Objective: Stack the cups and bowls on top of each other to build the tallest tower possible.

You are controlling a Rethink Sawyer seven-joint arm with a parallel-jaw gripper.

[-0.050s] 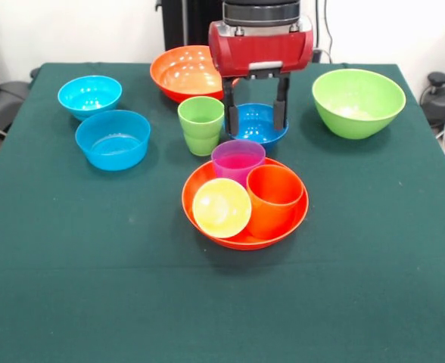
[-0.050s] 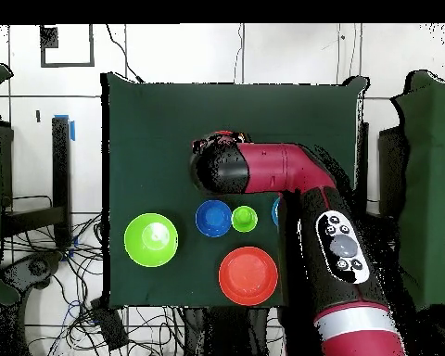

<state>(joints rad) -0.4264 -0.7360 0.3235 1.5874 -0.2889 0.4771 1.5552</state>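
- Looking across the green-covered desk (image 1: 71, 302), we see the pincer (image 1: 256, 113) hanging above the large orange bowl with the cups, its two black fingers (image 1: 230, 110) spread apart with nothing between them.
- We find one large orange bowl (image 1: 207, 215) near the desk's middle; it holds three cups: the yellow cup (image 1: 221, 207) tipped on its side with its mouth facing us, the orange cup (image 1: 274, 198) upright beside it, and the purple cup (image 1: 238, 161) upright behind them.
- We see the green cup (image 1: 201, 125) standing upright on the cloth just beside the dark blue bowl, between it and the two light blue bowls.
- We note the light blue bowls (image 1: 113, 139) sit close together toward one side edge, one (image 1: 90, 94) behind the other.
- We place the second large orange bowl (image 1: 183, 72) at the far edge, partly behind the arm (image 2: 342, 250).
- We see the lime green bowl (image 1: 357, 102) alone near the opposite far corner.
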